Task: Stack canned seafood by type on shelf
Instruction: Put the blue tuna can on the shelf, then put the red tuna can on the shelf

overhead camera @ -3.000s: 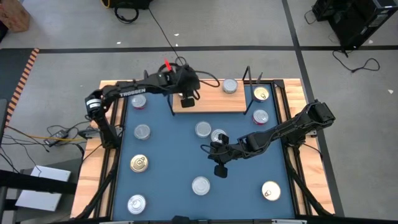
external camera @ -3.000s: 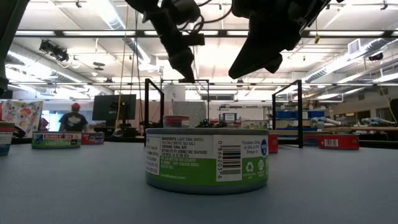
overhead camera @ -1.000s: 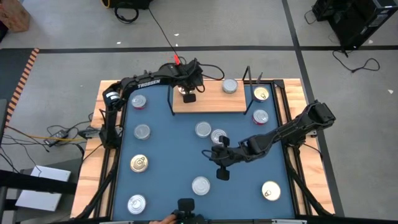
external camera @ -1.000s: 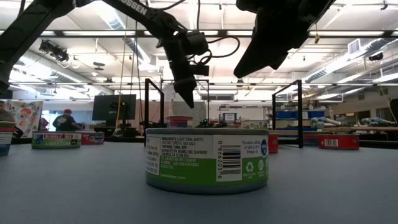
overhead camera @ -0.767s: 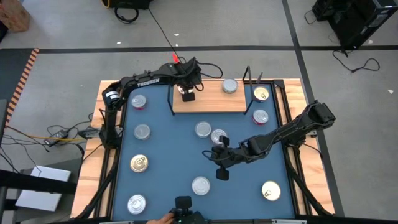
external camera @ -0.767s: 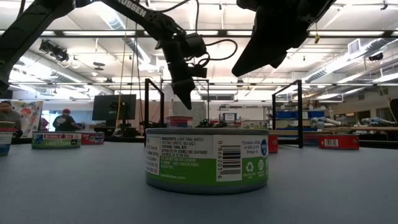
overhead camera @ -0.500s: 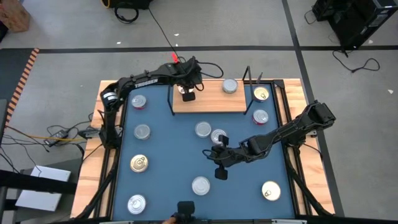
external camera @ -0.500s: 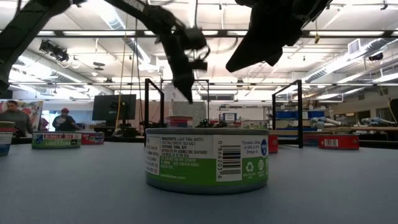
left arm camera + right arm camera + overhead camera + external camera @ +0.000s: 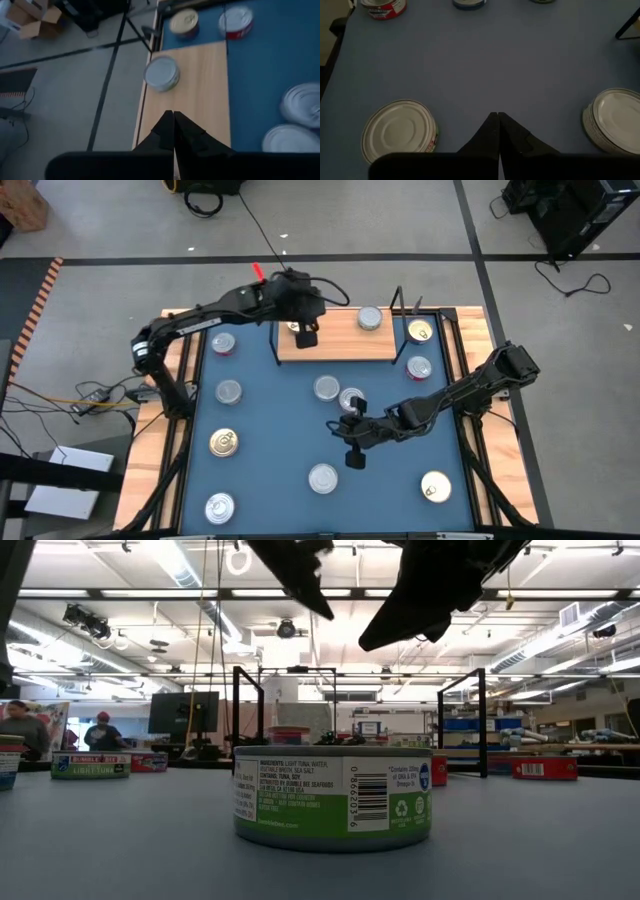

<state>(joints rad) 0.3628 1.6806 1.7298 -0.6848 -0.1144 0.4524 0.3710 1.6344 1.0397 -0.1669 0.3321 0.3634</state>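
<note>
The shelf [image 9: 336, 345], a light-wood board with black wire uprights [image 9: 398, 302] at its ends, is seen lying along the far edge of the blue table [image 9: 270, 420]. One silver-lidded tin [image 9: 370, 318] is carried on the board near its right end; in the left wrist view the same tin [image 9: 162, 73] is shown at the board's edge.

Another tin is seen on the board's left end, partly hidden by the left gripper; the remaining canned seafood is spread over the table. A gold-lidded tin [image 9: 420, 331] and a silver-lidded tin with red sides [image 9: 419, 367] are placed just right of the shelf. A second red-sided tin [image 9: 222, 343] is found to the left of the board. Two silver-lidded tins [image 9: 327, 388] are set side by side at the table's middle; whether they touch cannot be told. Further tins are marked near the left rim: silver [image 9: 229, 391], gold [image 9: 224, 442] and silver [image 9: 219, 507]. A green-labelled tin [image 9: 332, 797] fills the foreground of the low view, and a gold-lidded tin [image 9: 434, 487] is seen at the near right.

The left gripper [image 9: 304, 336] is held above the shelf's left end, fingers pressed together and empty. The right gripper [image 9: 351, 458] is held over the table's middle, near the paired tins, fingers likewise together with nothing between them.
</note>
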